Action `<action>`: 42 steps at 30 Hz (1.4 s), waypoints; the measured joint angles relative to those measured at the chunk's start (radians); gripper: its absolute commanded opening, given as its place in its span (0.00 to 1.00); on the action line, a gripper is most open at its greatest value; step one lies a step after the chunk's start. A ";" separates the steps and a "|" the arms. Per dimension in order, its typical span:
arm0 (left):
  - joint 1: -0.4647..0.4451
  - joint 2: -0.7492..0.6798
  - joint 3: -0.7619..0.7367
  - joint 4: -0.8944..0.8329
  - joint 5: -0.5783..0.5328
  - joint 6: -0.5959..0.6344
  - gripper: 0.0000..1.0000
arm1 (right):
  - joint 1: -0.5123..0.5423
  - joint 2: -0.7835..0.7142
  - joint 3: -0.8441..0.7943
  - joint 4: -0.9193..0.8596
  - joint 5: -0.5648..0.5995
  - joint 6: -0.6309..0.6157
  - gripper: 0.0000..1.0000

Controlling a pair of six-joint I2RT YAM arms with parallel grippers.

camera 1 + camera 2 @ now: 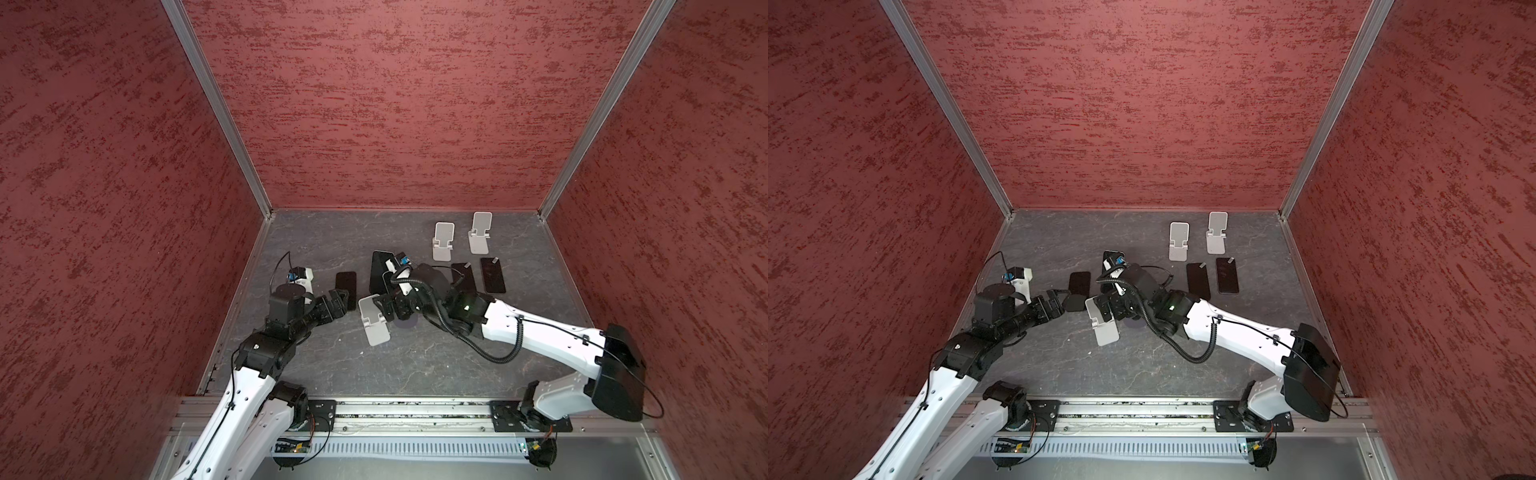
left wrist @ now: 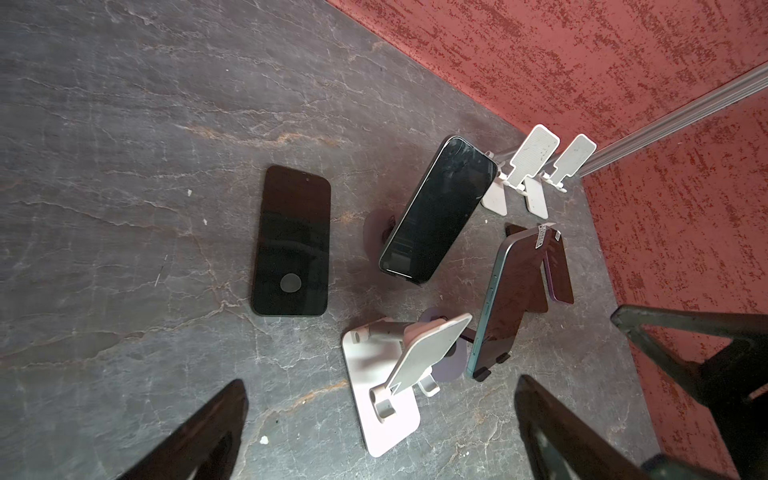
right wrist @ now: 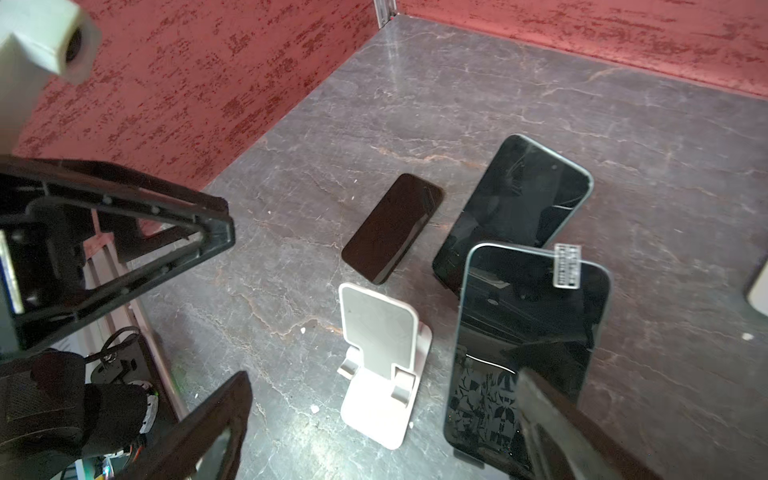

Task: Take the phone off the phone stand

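Note:
A teal-edged phone [image 3: 528, 332] with a sticker tab stands upright on a stand with a lilac round base [image 2: 451, 365]; my right arm hides it in both top views. My right gripper [image 3: 382, 436] is open. One of its fingers [image 3: 561, 436] is at the phone's lower screen edge, and I cannot tell whether it touches. A second dark phone [image 1: 379, 274] leans on another lilac-based stand behind. My left gripper [image 2: 374, 436] is open and empty, just left of an empty white stand [image 1: 374, 322].
A black phone [image 1: 346, 286] lies flat by the left gripper [image 1: 340, 301]. Two empty white stands [image 1: 442, 241] [image 1: 480, 232] stand at the back right, with two phones [image 1: 493, 275] [image 1: 463, 276] lying flat before them. Red walls enclose the grey floor.

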 measured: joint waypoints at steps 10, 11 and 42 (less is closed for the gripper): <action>0.000 -0.090 0.002 -0.033 -0.020 -0.005 1.00 | 0.087 0.131 0.039 0.003 0.008 0.049 0.97; 0.000 -0.095 0.002 -0.033 -0.020 -0.005 1.00 | 0.090 0.142 0.045 0.003 0.008 0.054 0.96; 0.001 -0.181 0.015 -0.056 0.045 0.003 1.00 | 0.112 0.309 0.154 0.012 0.184 0.089 0.97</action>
